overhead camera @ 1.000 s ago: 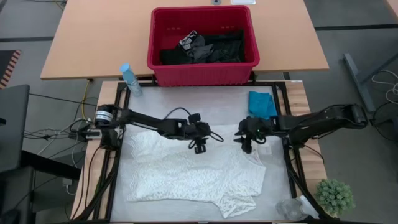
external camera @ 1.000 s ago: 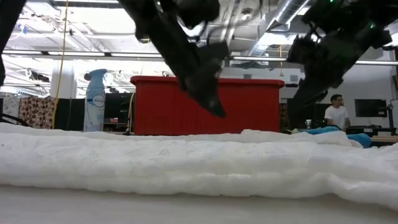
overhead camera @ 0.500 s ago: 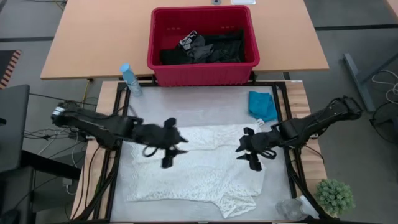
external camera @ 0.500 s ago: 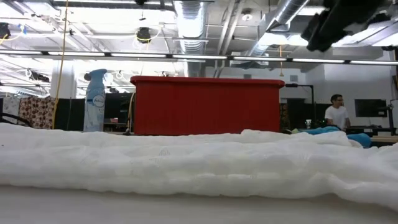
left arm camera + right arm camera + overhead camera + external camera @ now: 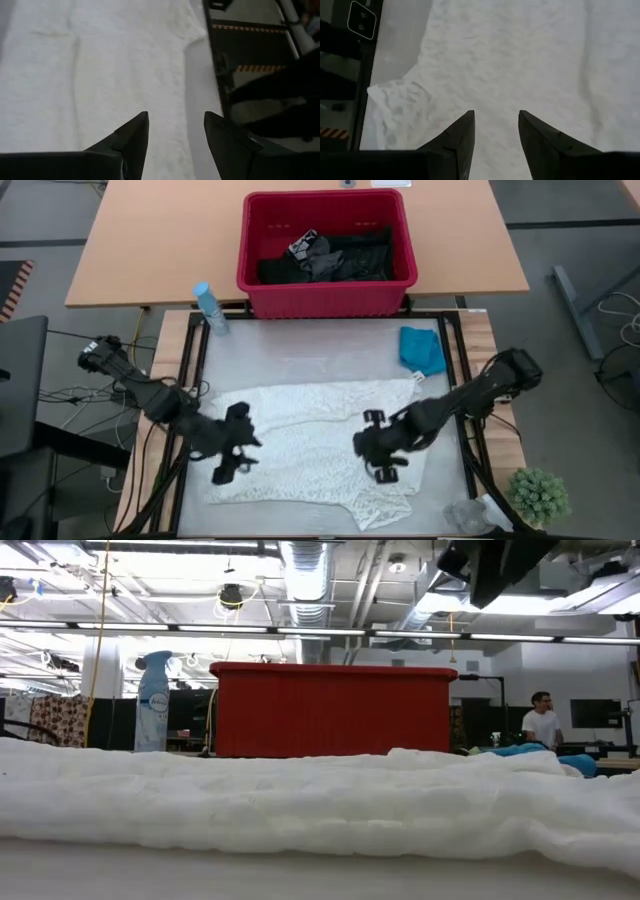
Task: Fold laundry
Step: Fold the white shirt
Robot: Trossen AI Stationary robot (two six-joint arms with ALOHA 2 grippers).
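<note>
On the surface (image 5: 300,345) lies the white top (image 5: 300,445), spread flat across its middle and front. Both arms have moved toward the front edge since a second ago. The left claw (image 5: 228,470) now hangs over the top's front left part, fingers apart, holding nothing. The right claw (image 5: 378,468) hangs over its front right part, also apart and empty. Near the back right corner sits the small teal cloth (image 5: 422,348). Behind the surface, the red basket (image 5: 325,292) holds black and grey clothes (image 5: 330,255).

The right tool (image 5: 495,127), fingers parted and empty, hangs above the white lacy garment (image 5: 510,60).
</note>
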